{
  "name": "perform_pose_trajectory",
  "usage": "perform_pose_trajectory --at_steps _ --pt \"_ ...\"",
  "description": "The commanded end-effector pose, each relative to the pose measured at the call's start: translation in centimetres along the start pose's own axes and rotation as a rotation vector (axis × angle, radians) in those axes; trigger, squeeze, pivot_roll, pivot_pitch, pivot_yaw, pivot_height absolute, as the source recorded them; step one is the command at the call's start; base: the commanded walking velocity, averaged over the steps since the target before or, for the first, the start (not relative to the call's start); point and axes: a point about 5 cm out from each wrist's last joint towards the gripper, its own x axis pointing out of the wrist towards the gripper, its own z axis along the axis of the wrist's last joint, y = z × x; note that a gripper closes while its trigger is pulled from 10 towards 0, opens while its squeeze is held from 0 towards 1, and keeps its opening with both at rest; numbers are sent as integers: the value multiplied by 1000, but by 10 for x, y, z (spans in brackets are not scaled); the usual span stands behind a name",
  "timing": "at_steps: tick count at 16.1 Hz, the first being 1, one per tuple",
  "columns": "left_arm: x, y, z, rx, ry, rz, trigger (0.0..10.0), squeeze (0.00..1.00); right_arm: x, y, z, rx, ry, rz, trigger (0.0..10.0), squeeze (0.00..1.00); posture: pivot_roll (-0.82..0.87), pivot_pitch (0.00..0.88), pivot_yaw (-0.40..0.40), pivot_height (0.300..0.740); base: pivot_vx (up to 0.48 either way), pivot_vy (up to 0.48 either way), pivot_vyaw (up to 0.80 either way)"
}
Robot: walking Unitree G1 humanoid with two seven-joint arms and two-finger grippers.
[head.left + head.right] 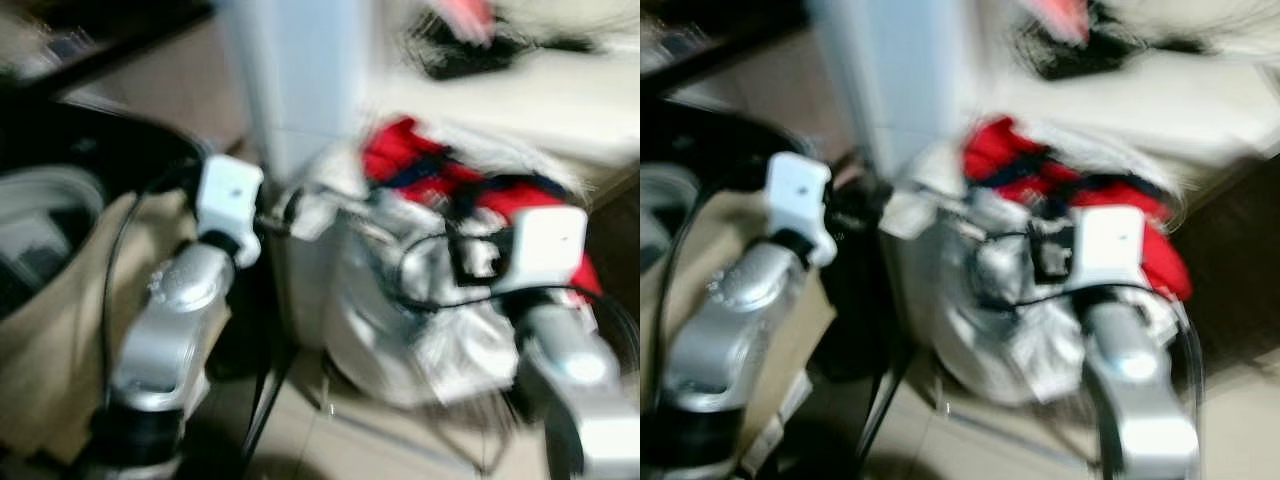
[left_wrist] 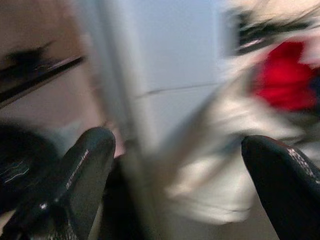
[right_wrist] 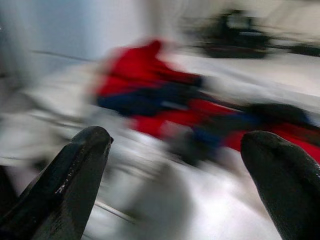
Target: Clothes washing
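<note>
Fingers of both grippers stand wide apart and grip nothing. The right gripper (image 3: pixel 175 150) faces the red and navy clothes (image 1: pixel 440 175) heaped on pale laundry in a basket (image 1: pixel 400 330), right of centre. The left gripper (image 2: pixel 175 150) points at a white upright panel (image 1: pixel 300 80) beside that heap. All views are blurred. Judgement: steady the body first, then lower the right fingers astride one red fold before closing, clear of the basket's rim.
</note>
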Motion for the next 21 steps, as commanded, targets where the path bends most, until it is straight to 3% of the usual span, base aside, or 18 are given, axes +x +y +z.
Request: perform_pose_trajectory --at_steps 1,3,8,13,16,18,21 --pt "-3 0 4 -1 -16 16 10000 0 -1 -6 0 -17 1 -5 10000 0 -118 0 26 740 300 0 800" --pt "-8 3 4 -27 -25 40 10000 0 0 -9 3 32 -20 2 10000 0 -105 0 9 740 133 0 0" --pt "-15 -1 0 -41 -14 4 10000 0 0 -6 5 23 -26 45 10000 0 -102 0 -2 740 0 0 0" --pt "-11 -2 -1 -52 -1 -2 10000 0 1 -10 9 47 -25 39 10000 0 -115 0 2 740 0 0 0" --pt "-9 -2 0 -44 -10 -10 10000 0 4 -15 12 -4 -26 23 10000 0 -119 0 2 740 0 0 0" --pt "-8 -5 1 -29 -21 -36 10000 0 6 -28 13 -32 -3 -28 10000 0 -121 0 8 740 0 0 0" --pt "-6 -8 4 -17 -34 -95 10000 0 8 -58 15 -80 35 -116 10000 0 -123 0 14 740 0 0 0"
